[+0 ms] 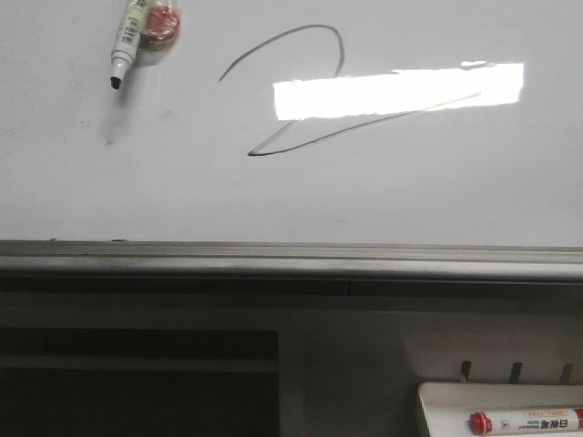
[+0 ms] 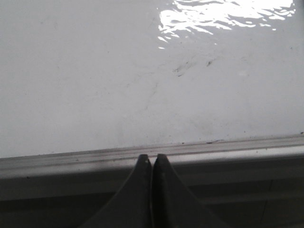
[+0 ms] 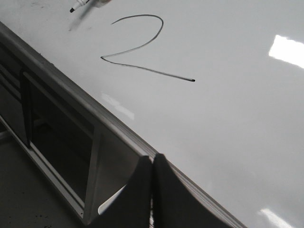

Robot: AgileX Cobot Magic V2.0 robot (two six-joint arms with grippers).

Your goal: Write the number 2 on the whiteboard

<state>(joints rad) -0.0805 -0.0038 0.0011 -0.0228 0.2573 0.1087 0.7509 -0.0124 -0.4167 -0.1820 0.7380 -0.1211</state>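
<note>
The number 2 (image 1: 301, 96) is on the whiteboard (image 1: 437, 191), right of centre. An uncapped marker (image 1: 127, 41) lies on the board to its left, at the far edge, with a round object (image 1: 164, 25) touching its right side. A tray (image 1: 455, 401) sits in front of the board rail (image 1: 291, 259), at the right, and holds a second marker (image 1: 526, 421).

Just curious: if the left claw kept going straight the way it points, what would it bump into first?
Probably the grey rail along the whiteboard edge, just ahead of the shut left claw; depth is hard to judge, so it might pass above onto the board.
</note>
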